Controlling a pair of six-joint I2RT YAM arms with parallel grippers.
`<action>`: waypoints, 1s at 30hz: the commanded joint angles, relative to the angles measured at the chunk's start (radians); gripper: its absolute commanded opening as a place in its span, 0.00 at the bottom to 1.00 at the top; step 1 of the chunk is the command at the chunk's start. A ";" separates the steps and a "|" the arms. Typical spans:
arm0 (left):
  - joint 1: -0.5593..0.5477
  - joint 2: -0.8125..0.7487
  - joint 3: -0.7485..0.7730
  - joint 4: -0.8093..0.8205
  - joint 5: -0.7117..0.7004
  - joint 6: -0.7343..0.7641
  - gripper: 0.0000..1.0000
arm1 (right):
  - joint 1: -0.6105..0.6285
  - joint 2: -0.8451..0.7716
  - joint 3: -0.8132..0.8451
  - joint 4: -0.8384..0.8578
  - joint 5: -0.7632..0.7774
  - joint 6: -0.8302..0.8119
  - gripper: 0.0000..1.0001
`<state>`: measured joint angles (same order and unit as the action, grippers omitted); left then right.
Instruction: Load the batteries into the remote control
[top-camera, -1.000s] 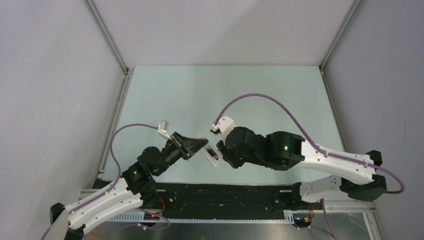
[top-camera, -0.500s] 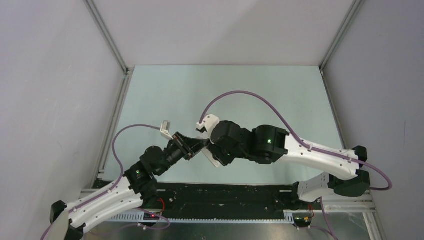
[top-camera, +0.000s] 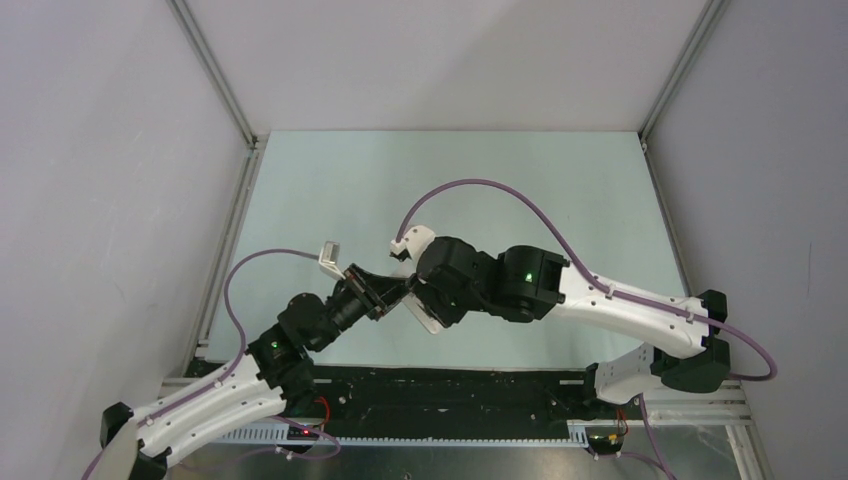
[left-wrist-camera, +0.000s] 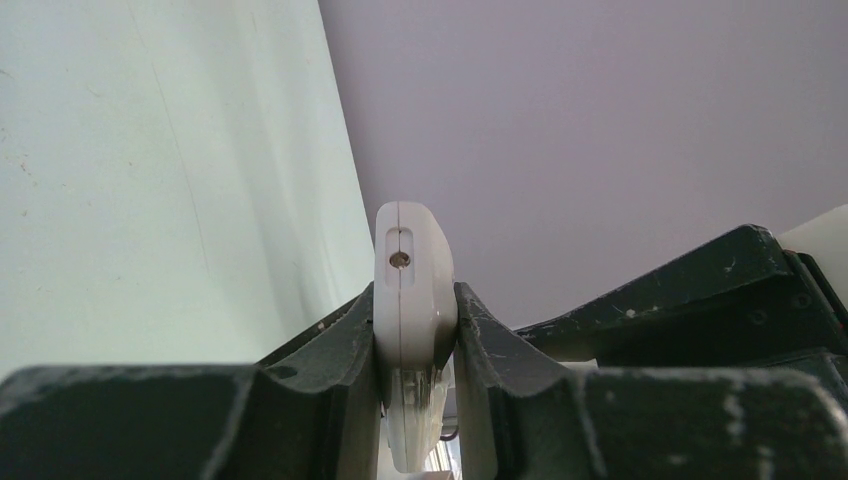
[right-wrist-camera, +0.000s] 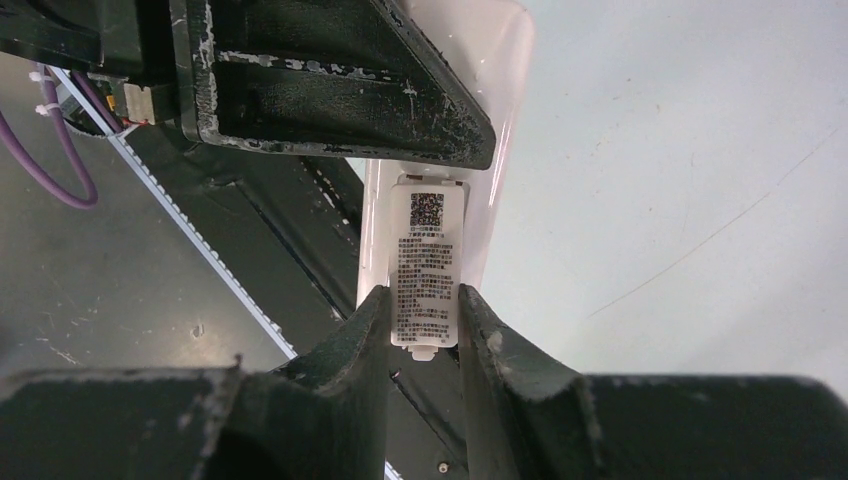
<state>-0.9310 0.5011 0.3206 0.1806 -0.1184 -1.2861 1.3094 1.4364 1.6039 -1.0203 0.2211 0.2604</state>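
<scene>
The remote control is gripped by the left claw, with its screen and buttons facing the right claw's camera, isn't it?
Not quite. The left claw grips the remote control and the right claw grips its battery cover, but the right wrist view shows the remote's back with the dark printed label facing that camera, not the screen and buttons.

A pale mint-green matte tabletop (top-camera: 330, 190) is closed in by plain grey-lilac wall panels (top-camera: 450, 60) at the back and on both sides. Slim silver aluminium posts (top-camera: 213, 70) mark the back corners. A black strip (top-camera: 450, 385) edges the near side. The light is soft and even.
</scene>
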 joint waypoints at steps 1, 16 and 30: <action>-0.002 -0.014 -0.009 0.059 0.005 -0.019 0.00 | -0.004 0.005 0.023 0.014 0.002 0.002 0.18; -0.002 -0.012 -0.012 0.061 0.008 -0.022 0.00 | -0.013 0.043 0.042 -0.013 0.018 0.038 0.18; -0.002 -0.006 -0.011 0.062 0.007 -0.026 0.00 | -0.015 0.060 0.058 -0.027 0.048 0.062 0.18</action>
<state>-0.9310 0.4973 0.3065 0.1928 -0.1200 -1.2945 1.3018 1.4834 1.6154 -1.0401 0.2329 0.3134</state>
